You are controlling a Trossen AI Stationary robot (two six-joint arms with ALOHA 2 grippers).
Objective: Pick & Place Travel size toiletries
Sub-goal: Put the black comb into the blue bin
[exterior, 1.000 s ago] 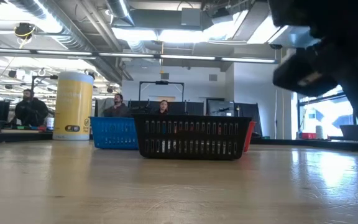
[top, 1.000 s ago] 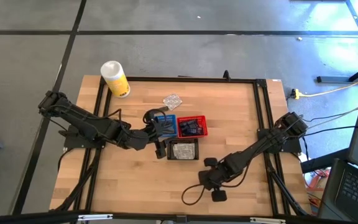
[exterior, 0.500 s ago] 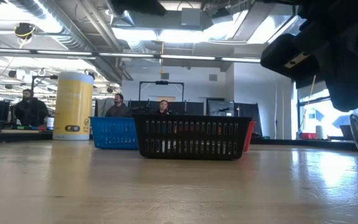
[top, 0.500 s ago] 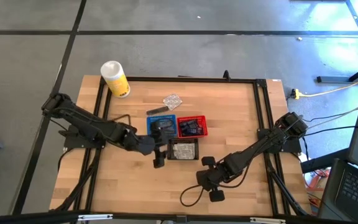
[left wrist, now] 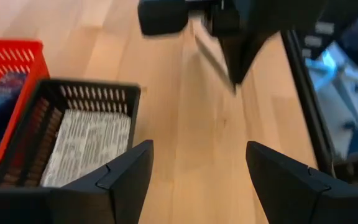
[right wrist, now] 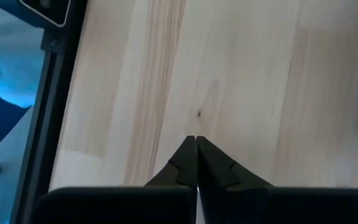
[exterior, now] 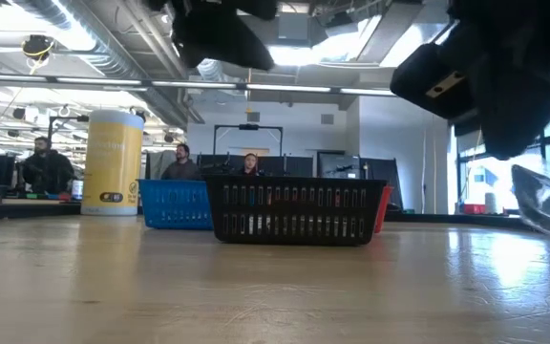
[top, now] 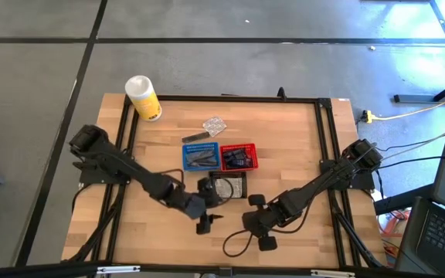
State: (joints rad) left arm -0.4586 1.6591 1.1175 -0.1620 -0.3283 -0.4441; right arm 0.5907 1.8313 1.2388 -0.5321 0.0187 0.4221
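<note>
My left gripper (top: 212, 220) (left wrist: 194, 165) hangs open above bare wood just near of the black basket (top: 227, 188), which holds a pale crinkly packet (left wrist: 89, 146). My right gripper (top: 249, 222) (right wrist: 196, 144) stands shut close by on its right, over bare wood, with nothing showing between its fingers. The blue basket (top: 201, 157) holds slim grey tubes, and the red basket (top: 238, 157) holds dark navy pieces. Farther back, a clear packet (top: 215, 123) and a dark tube (top: 197, 137) lie flat on the table.
A white-and-yellow canister (top: 143, 97) stands at the far left corner. A black cable loop (top: 236, 243) hangs from the right gripper. Bare wood spreads left and right of the baskets. People sit in the room behind the table (exterior: 46, 167).
My left gripper has moved from above the blue basket toward the table's near edge, past the black basket, sinking and tipping its fingers downward. It has stayed open. The baskets and the loose items have kept their places.
</note>
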